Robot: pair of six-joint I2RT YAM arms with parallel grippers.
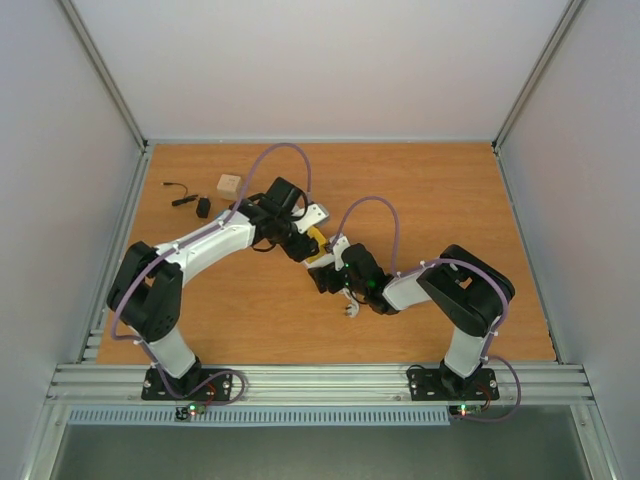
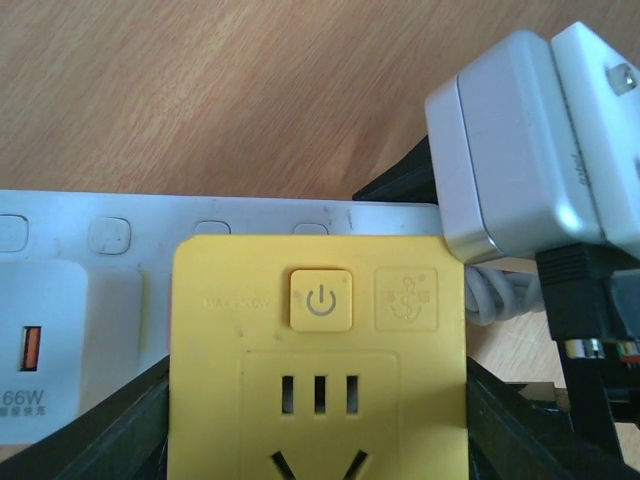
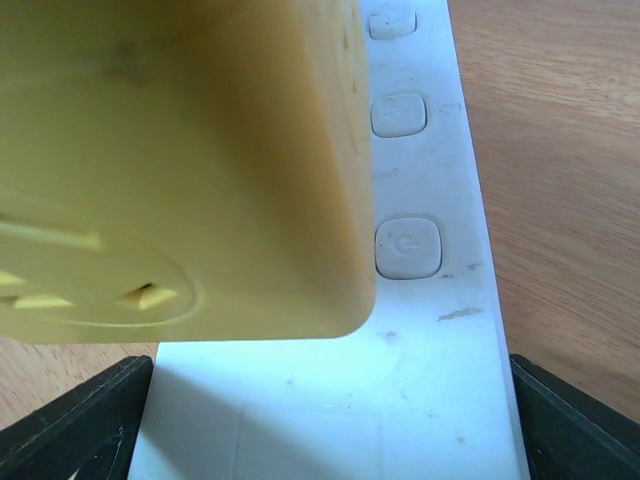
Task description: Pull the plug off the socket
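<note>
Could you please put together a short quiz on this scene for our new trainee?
1. True or false: the left end effector has a finger on each side of the yellow plug.
2. What does the right end effector straddle? A) the socket; B) a black cable; C) nothing.
3. Fill in: seen from above, the wooden block sits on the robot's ___ side.

Key: 1 true; 2 A; 3 left.
</note>
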